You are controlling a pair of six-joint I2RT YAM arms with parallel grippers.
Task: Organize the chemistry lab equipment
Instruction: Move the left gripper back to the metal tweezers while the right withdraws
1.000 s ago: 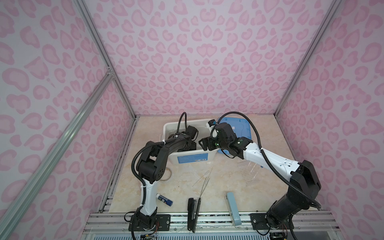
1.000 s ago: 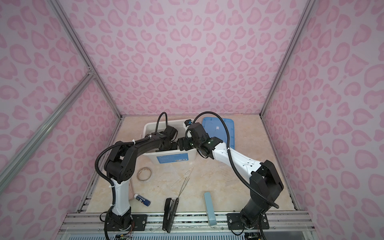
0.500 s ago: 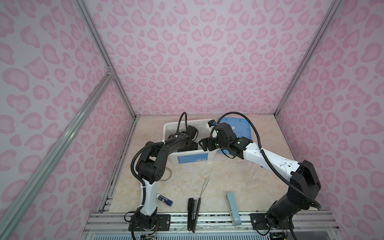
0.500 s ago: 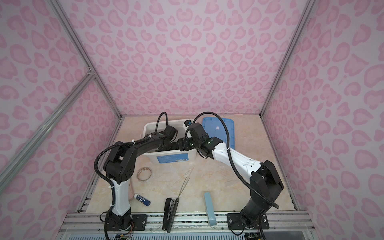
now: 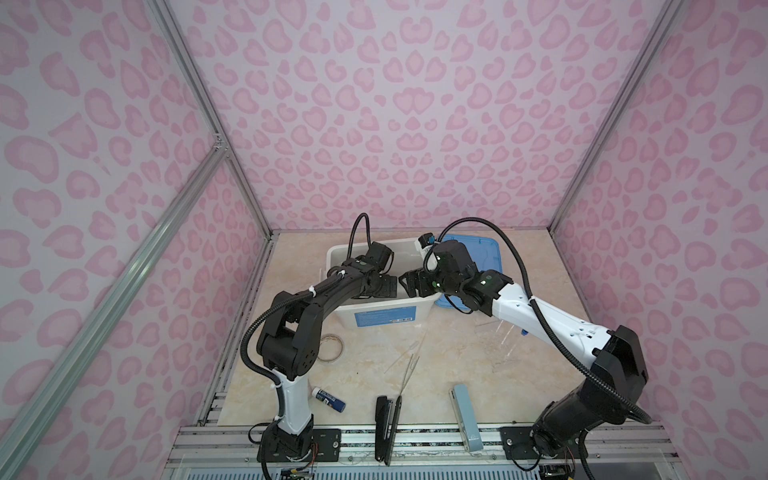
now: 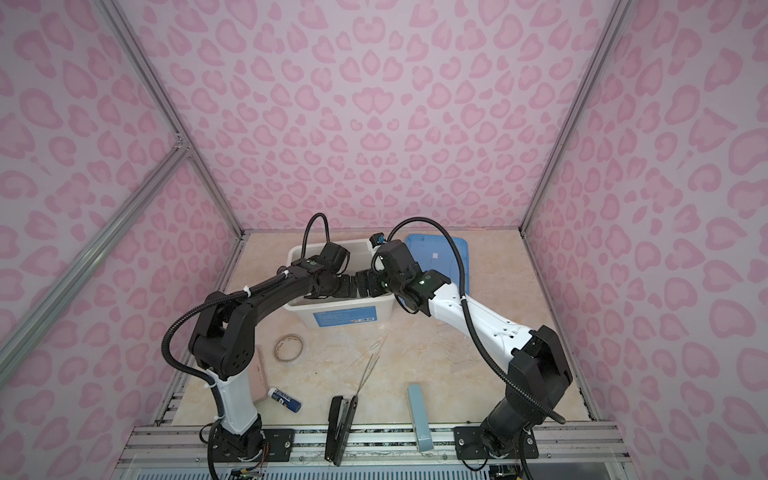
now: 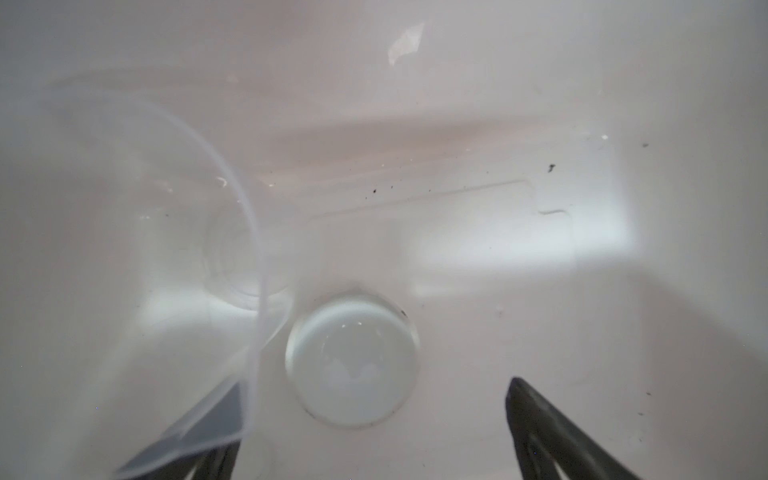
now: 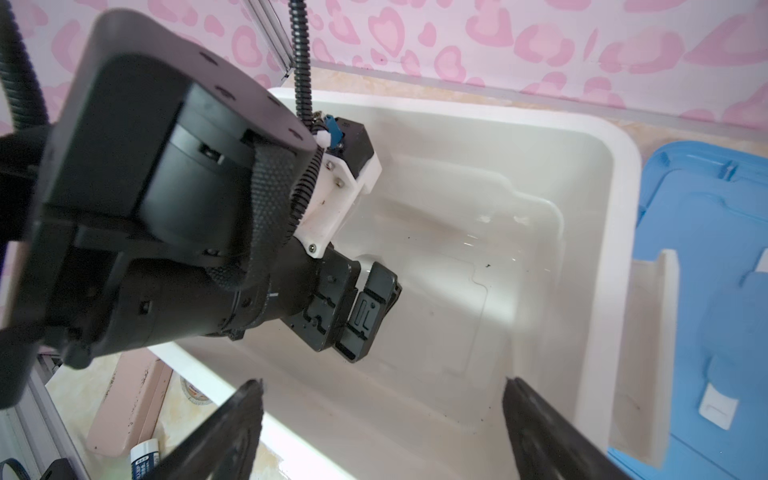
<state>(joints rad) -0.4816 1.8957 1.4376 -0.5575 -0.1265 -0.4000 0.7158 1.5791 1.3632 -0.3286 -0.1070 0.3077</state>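
1. The left tool point(image 7: 374, 399) was down inside the white bin point(image 7: 457, 83), jaws wide apart, clamping nothing.
2. The round dish point(image 7: 351, 361) lay flat on the bin floor between its fingers. The little beaker point(image 7: 137, 232) sat close against one side of it; contact could not be told.
3. Both looked light, thin, slick and breakable, so a gentle pinch across the rim seemed right.
4. The right tool point(image 8: 381, 384) hovered beside it at the bin's rim, jaws apart, empty.
5. The thin droppers and rod point(image 5: 405, 361) lay on the tabletop point(image 5: 519, 395), well away from both tools. They would probably roll, so mid-length seemed the place to grip.
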